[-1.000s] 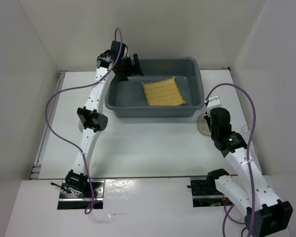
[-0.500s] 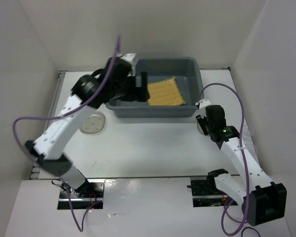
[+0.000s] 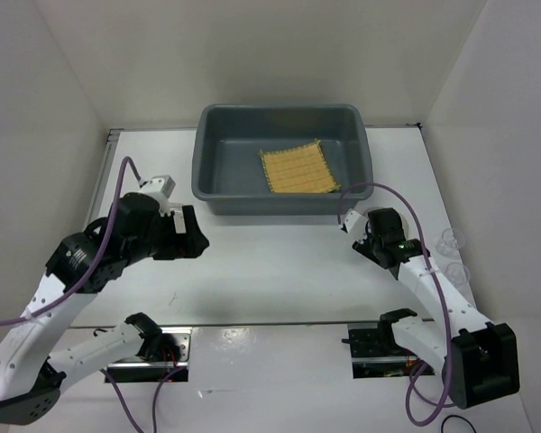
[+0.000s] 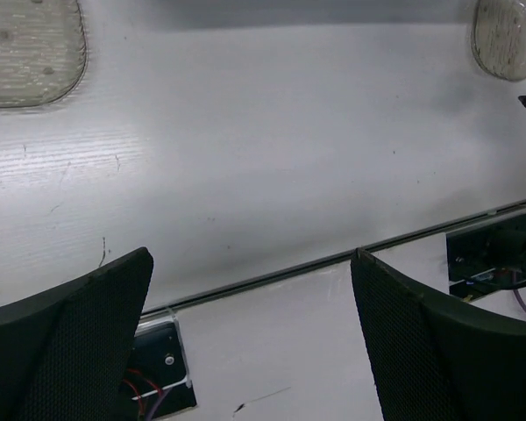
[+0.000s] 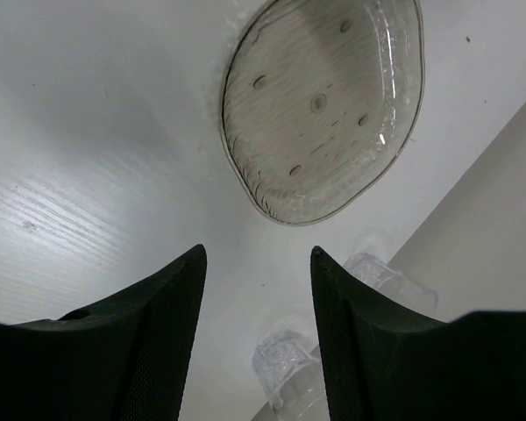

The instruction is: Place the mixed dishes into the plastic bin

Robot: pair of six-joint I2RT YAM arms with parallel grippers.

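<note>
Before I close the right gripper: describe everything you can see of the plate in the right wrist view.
The plate is a shallow, roundish dish of brownish, see-through glassy material, with fine ribbing, a few small dark dimples and a shiny rim. It lies flat on the white table with nothing on it. The right gripper hangs open just short of its near edge, not touching it. Two clear cups stand a little apart from it.

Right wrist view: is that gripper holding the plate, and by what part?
Nothing is held. The right gripper is open, the plate lying untouched on the table ahead of it. The left gripper is open and empty too.
</note>
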